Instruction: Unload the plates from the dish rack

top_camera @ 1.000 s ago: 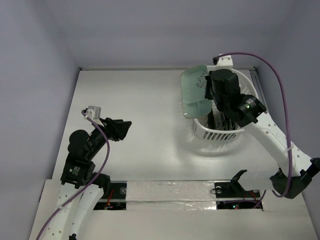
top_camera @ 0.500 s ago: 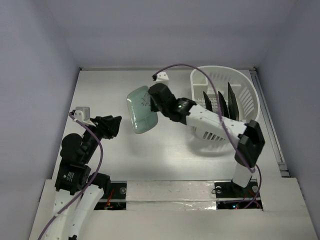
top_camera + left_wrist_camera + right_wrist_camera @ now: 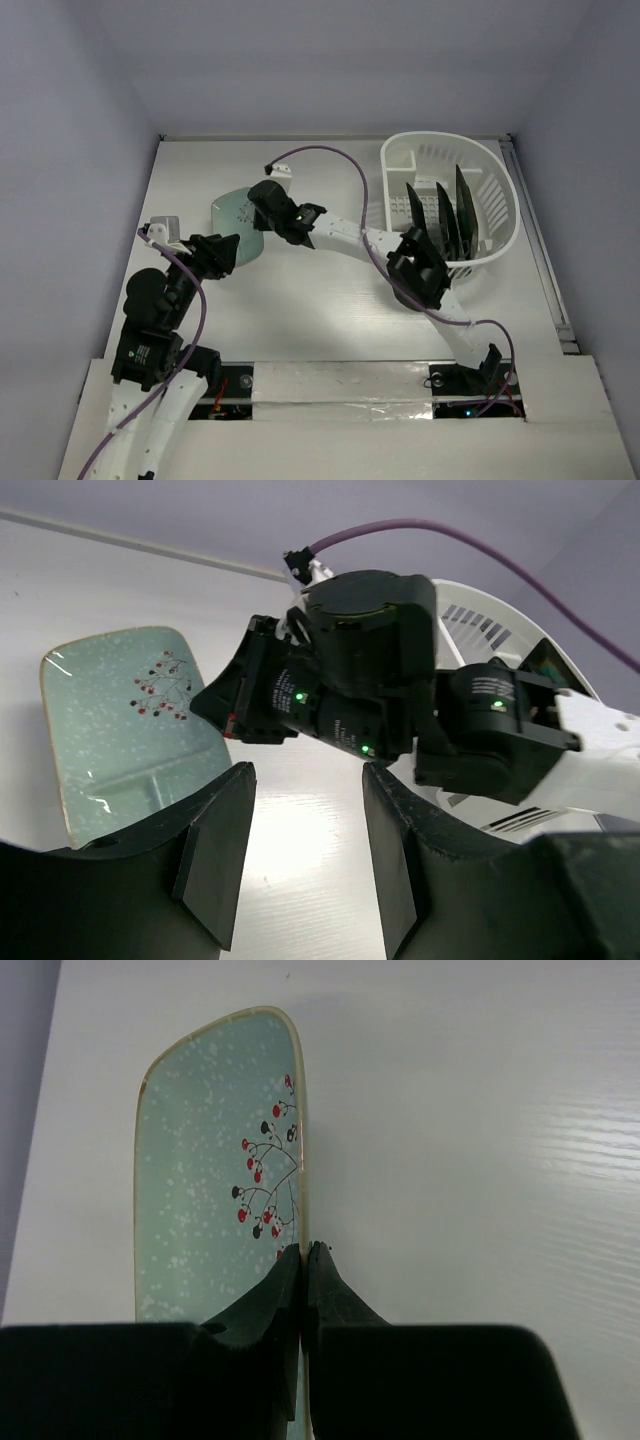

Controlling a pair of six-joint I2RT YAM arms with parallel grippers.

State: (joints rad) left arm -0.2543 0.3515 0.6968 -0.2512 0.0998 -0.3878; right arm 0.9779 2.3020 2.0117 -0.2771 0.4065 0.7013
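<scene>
My right gripper (image 3: 258, 212) is shut on the rim of the pale mint-green plate (image 3: 234, 222) with a red-berry branch pattern. It holds the plate at the table's left middle, tilted, far from the white dish rack (image 3: 497, 178). In the right wrist view the fingers (image 3: 305, 1265) pinch the plate's edge (image 3: 205, 1200). Three dark plates (image 3: 440, 212) stand upright in the rack. My left gripper (image 3: 222, 255) is open and empty, just below and left of the mint plate. The left wrist view shows the plate (image 3: 120, 725) beyond its open fingers (image 3: 215, 850).
The right arm stretches across the table from its base to the plate, its elbow (image 3: 418, 268) in front of the rack. A purple cable (image 3: 340, 160) arcs above it. Grey walls enclose the white table (image 3: 320, 300).
My right gripper has carried the mint plate from above the rack leftward and down to the table's left middle. The left gripper has shifted slightly left and stays open.
</scene>
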